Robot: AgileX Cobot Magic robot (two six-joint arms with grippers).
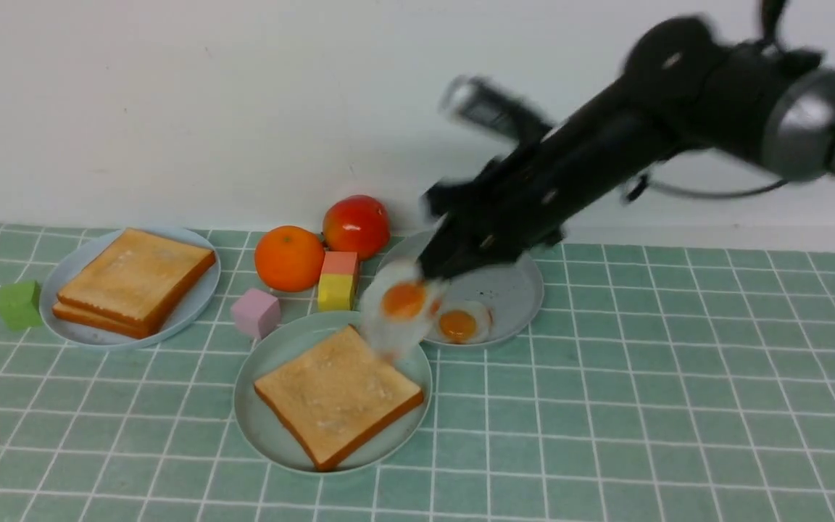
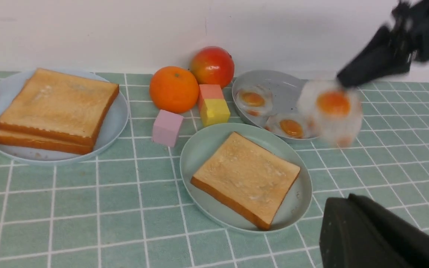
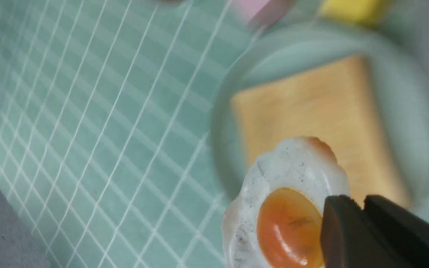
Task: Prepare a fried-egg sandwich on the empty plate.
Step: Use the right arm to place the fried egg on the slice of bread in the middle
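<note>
The right tool (image 1: 430, 270) is clamped on only the edge of the fried egg (image 1: 397, 310) hanging below it. Such a thin hold may slip, and the egg would miss the toast (image 1: 338, 395) underneath.

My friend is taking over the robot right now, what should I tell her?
Left gripper: shut, holding nothing.
Right gripper: shut on a fried egg, lifted near the mint plate.
Done: one toast slice lies on the mint plate.
To do: set the egg on that toast, then top it with a slice from the stack on the light-blue plate.
</note>
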